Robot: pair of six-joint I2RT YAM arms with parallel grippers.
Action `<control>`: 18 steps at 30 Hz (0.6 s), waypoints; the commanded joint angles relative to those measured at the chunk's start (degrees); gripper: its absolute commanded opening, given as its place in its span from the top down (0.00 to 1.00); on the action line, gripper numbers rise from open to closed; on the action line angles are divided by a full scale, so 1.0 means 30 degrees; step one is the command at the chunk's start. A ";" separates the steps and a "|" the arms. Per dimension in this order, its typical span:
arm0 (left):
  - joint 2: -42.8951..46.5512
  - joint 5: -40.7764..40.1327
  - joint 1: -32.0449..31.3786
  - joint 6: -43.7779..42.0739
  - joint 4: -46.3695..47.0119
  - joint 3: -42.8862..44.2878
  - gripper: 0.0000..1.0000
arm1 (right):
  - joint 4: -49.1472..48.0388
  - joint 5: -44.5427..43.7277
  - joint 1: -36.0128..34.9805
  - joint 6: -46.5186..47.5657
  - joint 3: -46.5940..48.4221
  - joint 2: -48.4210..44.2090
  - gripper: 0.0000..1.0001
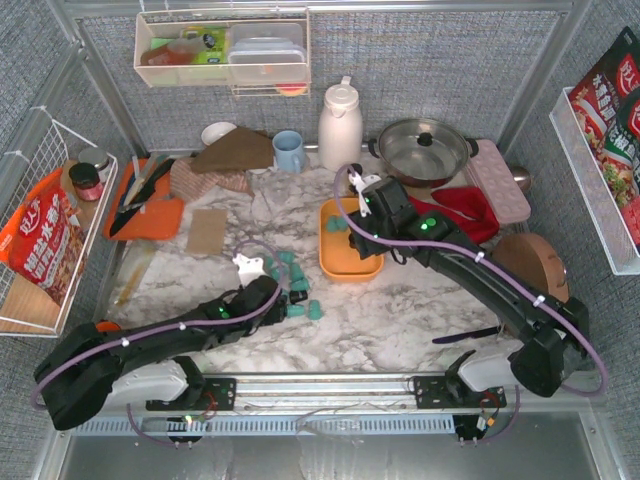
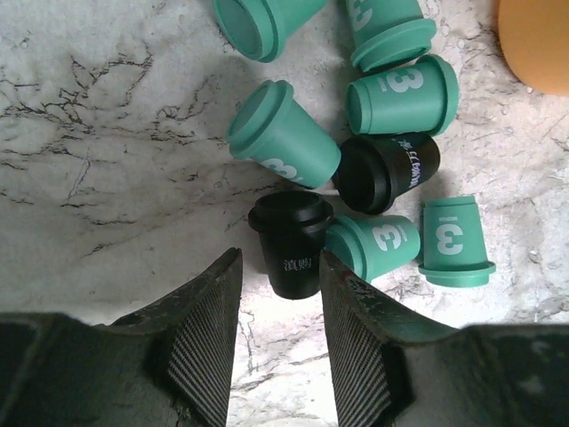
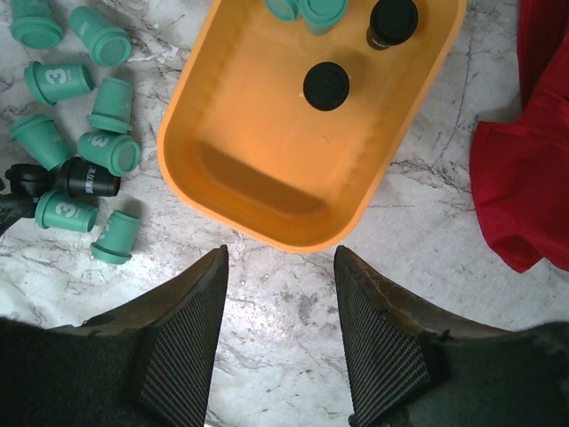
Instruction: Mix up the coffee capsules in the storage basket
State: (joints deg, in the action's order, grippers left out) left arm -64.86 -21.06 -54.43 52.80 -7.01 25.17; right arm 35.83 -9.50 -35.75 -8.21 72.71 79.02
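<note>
Left end effector (image 2: 280, 256), spread, is straddling 1 black coffee capsule (image 2: 291, 233) lying beside teal capsules (image 2: 286, 135) on the counter (image 2: 107, 160); right end effector (image 3: 280, 253), spread, is hovering just beside the orange storage basket (image 3: 258, 169).

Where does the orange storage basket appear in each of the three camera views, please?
Top external: storage basket at the centre.
Left wrist: only the storage basket corner, top right.
Right wrist: storage basket upper centre, filling much of the frame.
Shared landmark: the loose coffee capsules lying left of it.
</note>
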 commanded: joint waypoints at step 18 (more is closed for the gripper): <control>-0.2681 -0.1723 -0.0459 -0.0977 0.0770 0.0453 0.82 | 0.0284 0.0339 -0.0028 -0.0018 -0.0492 -0.1083 0.44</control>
State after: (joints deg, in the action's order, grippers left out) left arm -73.01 -24.53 -55.83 52.58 -2.39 26.44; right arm 36.56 -8.73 -35.75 -8.19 71.26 76.20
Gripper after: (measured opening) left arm 0.387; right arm 0.555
